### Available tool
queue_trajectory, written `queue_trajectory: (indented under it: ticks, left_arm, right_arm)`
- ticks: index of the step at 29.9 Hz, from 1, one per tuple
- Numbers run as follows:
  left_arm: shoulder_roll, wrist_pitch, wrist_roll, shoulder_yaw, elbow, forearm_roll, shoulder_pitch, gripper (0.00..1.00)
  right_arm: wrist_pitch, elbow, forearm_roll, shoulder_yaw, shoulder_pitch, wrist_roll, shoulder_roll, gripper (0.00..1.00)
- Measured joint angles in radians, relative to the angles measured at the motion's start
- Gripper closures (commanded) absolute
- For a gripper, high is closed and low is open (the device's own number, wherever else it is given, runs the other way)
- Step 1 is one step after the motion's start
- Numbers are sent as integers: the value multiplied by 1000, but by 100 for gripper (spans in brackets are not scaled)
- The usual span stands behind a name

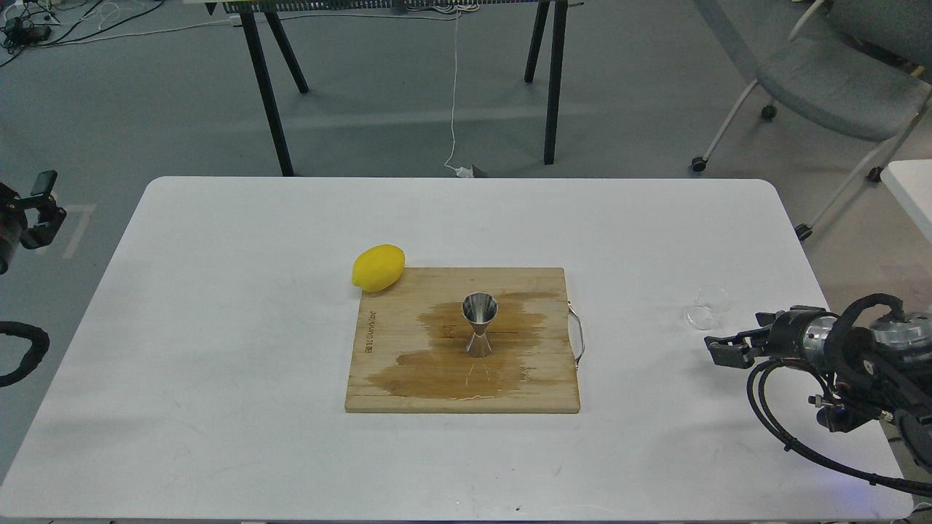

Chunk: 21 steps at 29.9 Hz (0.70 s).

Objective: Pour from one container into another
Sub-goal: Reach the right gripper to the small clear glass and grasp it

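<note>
The steel jigger [480, 324] stands upright on the wet middle of the wooden cutting board [386, 378], its open mouth up. The tiny clear glass cup [708, 306] rests on the white table right of the board, faint and hard to make out. My right gripper [717, 349] hovers low just below and right of the cup, pointing left and apart from it; it is dark and I cannot separate its fingers. My left gripper [45, 207] stays off the table's left edge, far from both containers, its fingers spread and holding nothing.
A yellow lemon [378, 268] lies at the board's far left corner. The board has a metal handle [579, 336] on its right side. The white table [218, 364] surrounds the board. A chair [830, 94] and table legs stand on the floor beyond.
</note>
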<state>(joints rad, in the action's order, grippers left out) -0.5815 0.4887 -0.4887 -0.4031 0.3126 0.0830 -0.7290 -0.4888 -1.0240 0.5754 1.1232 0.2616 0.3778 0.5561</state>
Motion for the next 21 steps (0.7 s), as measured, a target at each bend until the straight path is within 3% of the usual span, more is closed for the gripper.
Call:
queue_trajectory:
  ticks: [21]
  left_arm:
    - [1,0,0,0,-33,0,6,0]
  right_arm:
    - [0,62,-52,2,56,-6,-74,10]
